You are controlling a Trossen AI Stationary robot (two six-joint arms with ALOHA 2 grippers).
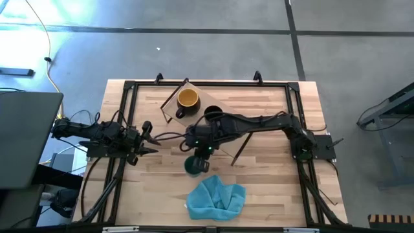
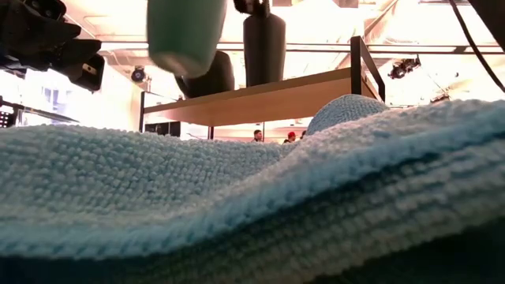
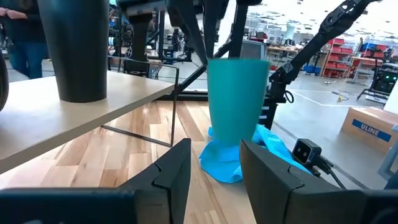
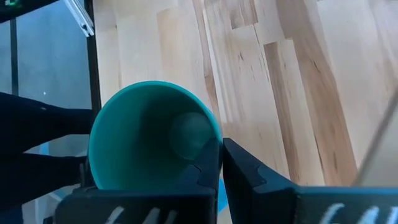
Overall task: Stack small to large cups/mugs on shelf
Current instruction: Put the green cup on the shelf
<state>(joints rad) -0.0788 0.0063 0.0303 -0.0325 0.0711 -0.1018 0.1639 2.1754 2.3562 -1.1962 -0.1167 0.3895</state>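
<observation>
The green cup (image 1: 193,167) is in my right gripper (image 4: 221,155), over the table just far of the teal cloth (image 1: 217,197); it also shows in the low view (image 2: 185,31) and the left wrist view (image 3: 236,99). The yellow-orange mug (image 1: 187,98) and the black cup (image 1: 212,114) stand upright on the shelf (image 2: 268,99), whose board runs slantwise under my right arm. My left gripper (image 1: 147,139) is open and empty at the table's left, its fingers (image 3: 180,168) pointing toward the green cup. My right gripper holds the green cup by its rim (image 4: 210,144), one finger inside the cup and one outside. The fingers come from above, pointing down. The cup hangs mouth up, lifted clear of the table and the cloth.
The teal cloth lies bunched near the table's front edge and fills the foreground of the low view (image 2: 252,197). The shelf's thin black legs (image 3: 174,106) stand on the tabletop. Black rails (image 1: 129,87) run around the table's edges. People show far off in the room.
</observation>
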